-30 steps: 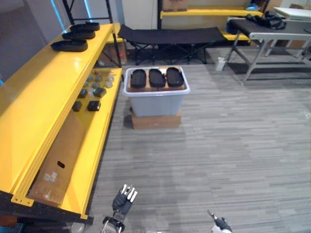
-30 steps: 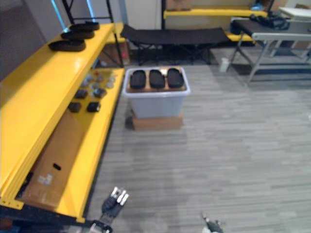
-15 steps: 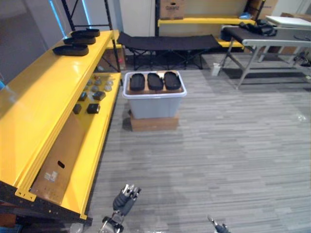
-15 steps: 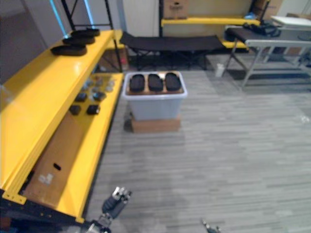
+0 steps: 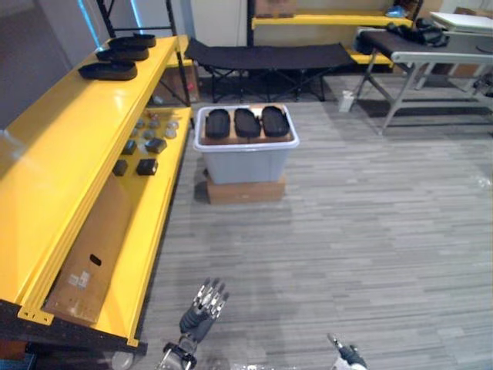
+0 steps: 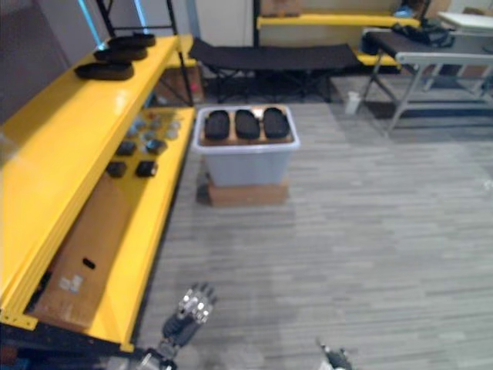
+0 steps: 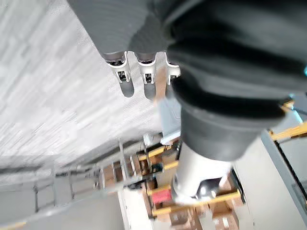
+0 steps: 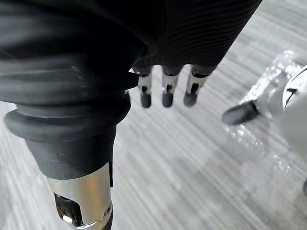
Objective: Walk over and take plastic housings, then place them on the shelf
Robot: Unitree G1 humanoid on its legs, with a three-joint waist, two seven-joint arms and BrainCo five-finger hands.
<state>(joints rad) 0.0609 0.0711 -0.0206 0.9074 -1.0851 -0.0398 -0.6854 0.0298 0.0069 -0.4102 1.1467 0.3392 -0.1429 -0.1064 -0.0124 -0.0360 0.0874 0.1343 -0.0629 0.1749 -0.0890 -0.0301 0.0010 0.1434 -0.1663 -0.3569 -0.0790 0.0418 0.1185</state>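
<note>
Plastic housings [image 5: 246, 122]: three black smooth ovals side by side atop white-rimmed grey tub [image 5: 246, 166] | three more on glossy yellow shelf [image 5: 69, 154] top | left hand [image 5: 196, 317] above striped grey floor [image 5: 370, 231], fingers straight, splayed, empty | right hand [image 8: 166, 96] fingers straight, empty

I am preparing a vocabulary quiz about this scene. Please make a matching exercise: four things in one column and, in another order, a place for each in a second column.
Things:
1. bin
2. cardboard sheet
3. cot
4. left hand

Places:
A. high over the floor, near the front end of the shelf
B. on a brown box on the floor
C. on the shelf's lower level
D. farthest back, behind the bin

Pairs: 1-B; 2-C; 3-D; 4-A
</note>
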